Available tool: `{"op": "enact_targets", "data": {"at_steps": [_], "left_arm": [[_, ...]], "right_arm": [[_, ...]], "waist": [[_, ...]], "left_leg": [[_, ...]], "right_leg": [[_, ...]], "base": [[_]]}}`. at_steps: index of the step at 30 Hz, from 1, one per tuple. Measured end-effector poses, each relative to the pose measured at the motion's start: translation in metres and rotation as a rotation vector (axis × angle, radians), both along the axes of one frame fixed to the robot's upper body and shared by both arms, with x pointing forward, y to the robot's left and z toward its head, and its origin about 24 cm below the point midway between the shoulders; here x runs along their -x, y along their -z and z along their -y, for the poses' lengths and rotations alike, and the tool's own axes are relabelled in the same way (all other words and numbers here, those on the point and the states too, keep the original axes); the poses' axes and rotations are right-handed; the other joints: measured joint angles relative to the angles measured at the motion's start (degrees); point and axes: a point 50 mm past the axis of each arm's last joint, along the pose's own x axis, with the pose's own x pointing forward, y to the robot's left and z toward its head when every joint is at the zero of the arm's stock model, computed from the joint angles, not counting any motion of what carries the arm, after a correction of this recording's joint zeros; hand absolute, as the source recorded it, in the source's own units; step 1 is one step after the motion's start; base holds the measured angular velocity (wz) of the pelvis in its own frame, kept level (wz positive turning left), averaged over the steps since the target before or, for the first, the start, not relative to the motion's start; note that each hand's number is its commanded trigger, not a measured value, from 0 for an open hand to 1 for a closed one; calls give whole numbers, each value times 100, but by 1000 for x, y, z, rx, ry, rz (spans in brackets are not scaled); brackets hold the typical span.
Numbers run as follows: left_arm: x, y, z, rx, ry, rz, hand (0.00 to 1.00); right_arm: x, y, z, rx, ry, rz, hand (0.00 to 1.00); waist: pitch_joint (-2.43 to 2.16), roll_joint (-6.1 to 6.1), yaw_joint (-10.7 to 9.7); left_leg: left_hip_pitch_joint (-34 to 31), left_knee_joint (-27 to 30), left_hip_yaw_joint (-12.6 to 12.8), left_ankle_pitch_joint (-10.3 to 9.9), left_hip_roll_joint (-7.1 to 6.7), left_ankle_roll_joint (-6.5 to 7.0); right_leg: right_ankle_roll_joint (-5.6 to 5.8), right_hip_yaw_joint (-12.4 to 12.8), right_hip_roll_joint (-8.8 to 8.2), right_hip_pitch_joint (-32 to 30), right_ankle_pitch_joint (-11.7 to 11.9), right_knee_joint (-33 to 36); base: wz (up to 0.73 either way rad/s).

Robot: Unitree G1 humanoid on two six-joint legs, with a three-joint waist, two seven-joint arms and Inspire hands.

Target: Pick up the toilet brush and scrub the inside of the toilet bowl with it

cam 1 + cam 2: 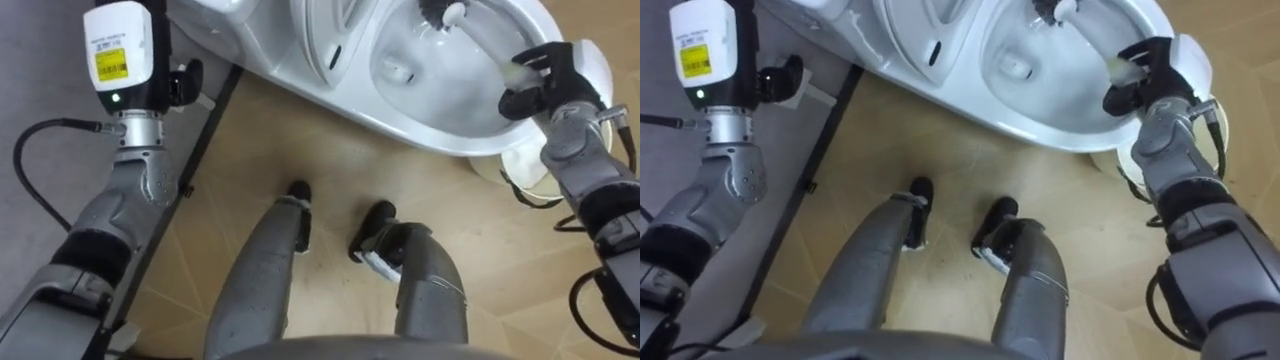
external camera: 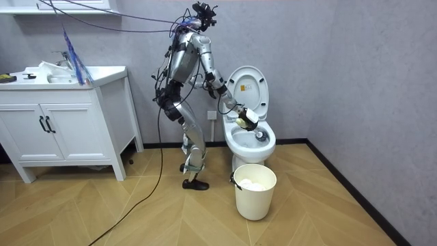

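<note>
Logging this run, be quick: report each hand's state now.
Left hand: empty.
Right hand: closed on the toilet brush, whose head is in the toilet bowl.

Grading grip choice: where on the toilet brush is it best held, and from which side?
The handle's top end, from the rim side: the toilet brush slants, bristle head down in the toilet, handle rising over the rim, where the right hand is curled round it.

The toilet bowl [image 1: 440, 140] lay open from above, its raised lid [image 2: 249, 85] walling the back; the right hand [image 1: 545, 85], clasping the brush [image 1: 450, 14], crowded one rim. A white bucket [image 2: 254, 201] stood just beside the bowl
</note>
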Motion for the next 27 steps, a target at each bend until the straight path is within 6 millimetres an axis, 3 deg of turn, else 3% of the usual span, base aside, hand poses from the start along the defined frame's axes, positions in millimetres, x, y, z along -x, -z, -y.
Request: {"op": "enact_targets", "data": {"at_steps": [4,9,12,27], "left_arm": [[0,4,3,-16,8,-44,0],[0,12,12,-20,40,-108,0],[2,19,16,-6,34,-129,0],[5,26,29,69,30,-153,0]], "right_arm": [[3,6,-2,55,-49,-60,100],[18,31,-6,224,-198,-277,100],[22,36,-5,258,-208,-301,100],[28,43,-16,497,-330,-351,100]], "waist": [[3,181,41],[-7,476,193],[-60,591,194],[-102,702,330]], "left_leg": [[75,-21,-9,11,-8,17],[195,-146,-38,22,-29,22],[214,-220,-70,29,-20,8],[505,-540,-132,55,83,-65]], "right_leg": [[20,-29,-10,99,10,-41],[49,-95,-4,241,9,-148],[47,-191,13,304,0,-241],[55,-321,254,691,6,-688]], "base": [[3],[6],[8],[3]]}}
